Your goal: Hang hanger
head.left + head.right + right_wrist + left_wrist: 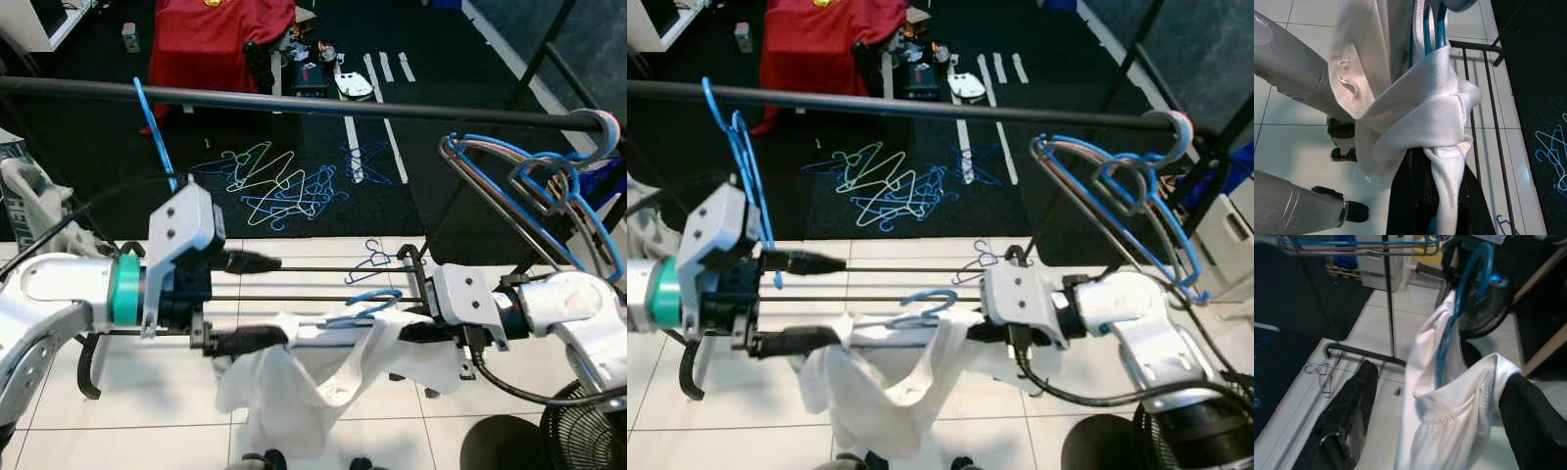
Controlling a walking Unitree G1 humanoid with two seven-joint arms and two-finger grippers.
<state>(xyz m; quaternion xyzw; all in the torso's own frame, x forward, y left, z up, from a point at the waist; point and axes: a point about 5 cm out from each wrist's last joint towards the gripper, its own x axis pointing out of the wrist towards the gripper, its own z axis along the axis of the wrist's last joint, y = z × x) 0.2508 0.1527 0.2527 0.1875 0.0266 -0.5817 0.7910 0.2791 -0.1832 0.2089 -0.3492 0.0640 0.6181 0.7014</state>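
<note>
1. Nearest, below the black rail (323, 105), the white garment (284, 387) sags between the two grippers, its lower edge just above the bottom of the frame.
2. Threaded through the garment is one blue hanger (364, 304); its hook rises clear of the cloth, while its shoulders are hidden inside the folds.
3. At the garment's left end, the left gripper (250, 299) has its fingers spread wide: the lower finger is tucked into the cloth, the upper one (247, 261) is bare and points toward the right arm.
4. At the garment's right end, the right gripper (416, 331) is closed on a bunched knot of the white garment; the right wrist view shows cloth wrapped tight around the black fingers (1415, 196), something the head views only hint at.
5. The left wrist view shows the hanger's blue hook (1474, 269) standing above the collar, with a floor fan (1484, 308) behind it.
6. Under the garment lies the rack's base bars (313, 269), with one small hanger (370, 259) lying on them.
7. On the rail hang one blue hanger (157, 127) at the left and a cluster of hangers (539, 196) at the right, too overlapped to count.
8. Beyond the rail, a tangled pile of hangers (284, 191) lies on the dark carpet (98, 147), uncountable, with a red cloth (220, 39) farther off.
</note>
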